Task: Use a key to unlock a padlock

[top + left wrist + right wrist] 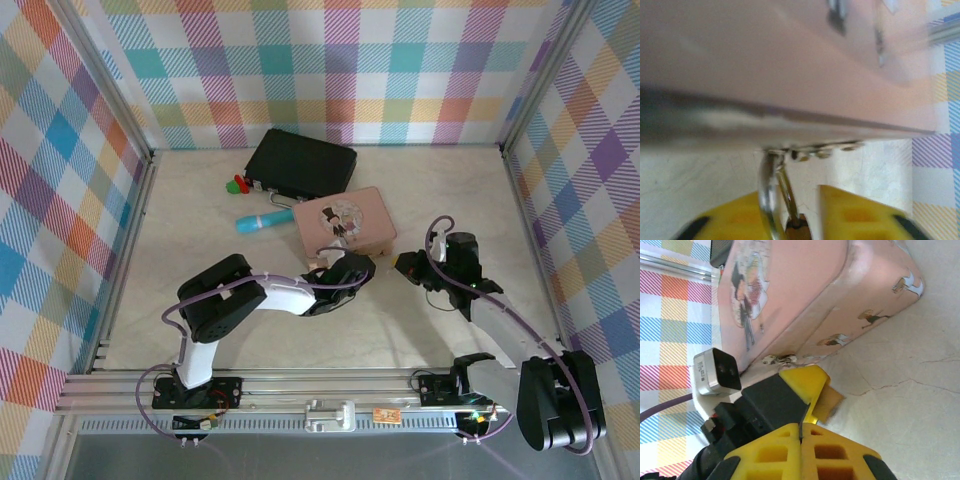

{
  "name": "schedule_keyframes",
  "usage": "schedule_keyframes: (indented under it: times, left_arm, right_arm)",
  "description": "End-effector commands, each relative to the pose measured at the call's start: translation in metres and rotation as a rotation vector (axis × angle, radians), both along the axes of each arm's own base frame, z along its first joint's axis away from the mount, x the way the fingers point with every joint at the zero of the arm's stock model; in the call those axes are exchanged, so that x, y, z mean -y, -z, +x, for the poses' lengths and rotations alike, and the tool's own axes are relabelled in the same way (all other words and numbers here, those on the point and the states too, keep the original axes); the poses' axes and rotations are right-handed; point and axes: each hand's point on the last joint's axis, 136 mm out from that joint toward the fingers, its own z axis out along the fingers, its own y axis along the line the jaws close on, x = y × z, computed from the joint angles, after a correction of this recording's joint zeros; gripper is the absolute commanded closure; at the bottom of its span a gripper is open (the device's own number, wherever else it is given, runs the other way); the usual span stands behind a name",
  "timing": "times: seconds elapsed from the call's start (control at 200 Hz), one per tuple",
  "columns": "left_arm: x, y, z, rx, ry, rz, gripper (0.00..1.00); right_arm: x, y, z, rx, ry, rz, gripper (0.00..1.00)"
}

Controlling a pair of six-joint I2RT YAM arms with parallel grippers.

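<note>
While the pink tin sits closed, left claw gapes around the padlock; right claw clenched.

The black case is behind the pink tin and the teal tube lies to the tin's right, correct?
No, the teal tube lies to the left of the pink tin, as the top external view shows. The black case is indeed behind it.

Two black-and-white arms
Left arm and right arm have white links and bulky black joints, a looping purple cable along each, and ribbed yellow jaws with black corners.
</note>
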Motion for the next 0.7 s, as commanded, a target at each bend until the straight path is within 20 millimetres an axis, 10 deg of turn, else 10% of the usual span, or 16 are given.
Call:
schedule_keyframes:
  times: [0.0, 0.18, 0.465, 0.695]
  left_arm:
    - [-0.004, -0.001, 0.013, -0.021, -0.046, -0.036, 0.59]
    - [-0.01, -0.03, 0.003, -0.01, -0.001, -0.109, 0.42]
    - [-0.051, -0.094, -0.008, 0.091, -0.04, -0.195, 0.43]
    - [-0.038, -0.139, 0.001, 0.201, -0.012, -0.317, 0.44]
  right_arm:
    - [0.002, -0.011, 0.003, 0.042, -0.009, -0.016, 1.0]
    - [-0.001, -0.033, 0.007, 0.113, -0.004, 0.028, 1.0]
    - [-0.023, -0.066, 0.024, 0.17, 0.017, 0.143, 1.0]
    - [-0.047, -0.087, 0.035, 0.171, 0.062, 0.267, 1.0]
